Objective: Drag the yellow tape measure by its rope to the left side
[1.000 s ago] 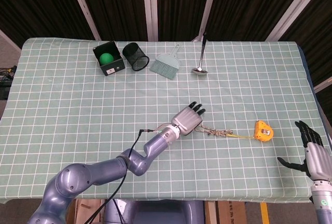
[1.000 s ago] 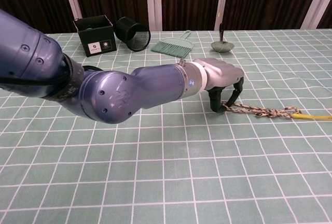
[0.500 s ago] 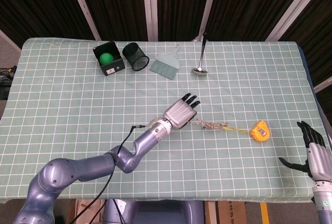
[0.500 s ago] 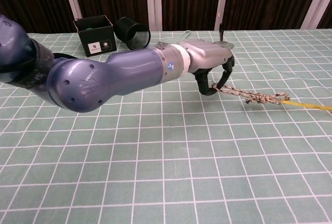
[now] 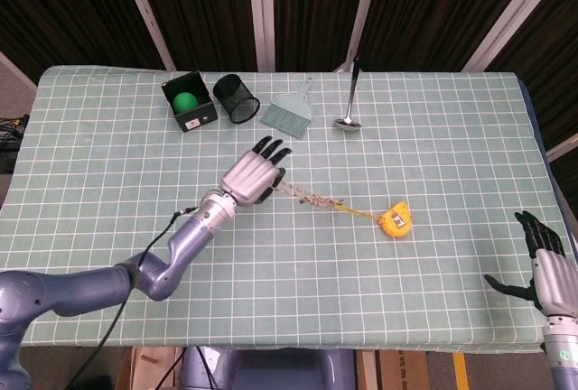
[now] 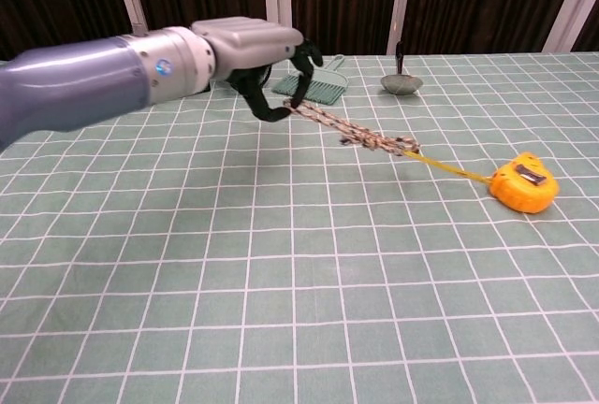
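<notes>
The yellow tape measure (image 5: 396, 220) (image 6: 524, 182) lies on the green checked cloth, right of centre. A braided rope (image 5: 312, 198) (image 6: 360, 133) runs from it up and to the left, joined by a thin yellow strap. My left hand (image 5: 253, 176) (image 6: 257, 53) pinches the rope's far end just above the cloth, its other fingers stretched out clear of it. My right hand (image 5: 546, 268) hangs off the table's near right corner with fingers apart and nothing in it.
Along the far edge stand a black box (image 5: 190, 103) holding a green ball (image 5: 185, 100), a tipped black mesh cup (image 5: 237, 98), a small green brush (image 5: 289, 115) and a ladle (image 5: 349, 97). The cloth-covered table (image 5: 108, 191) spreads wide to the left.
My left hand has moved left and slightly away, pulling the rope with it. The tape measure has slid left across the cloth and now shows in the chest view. The right hand is unmoved.
</notes>
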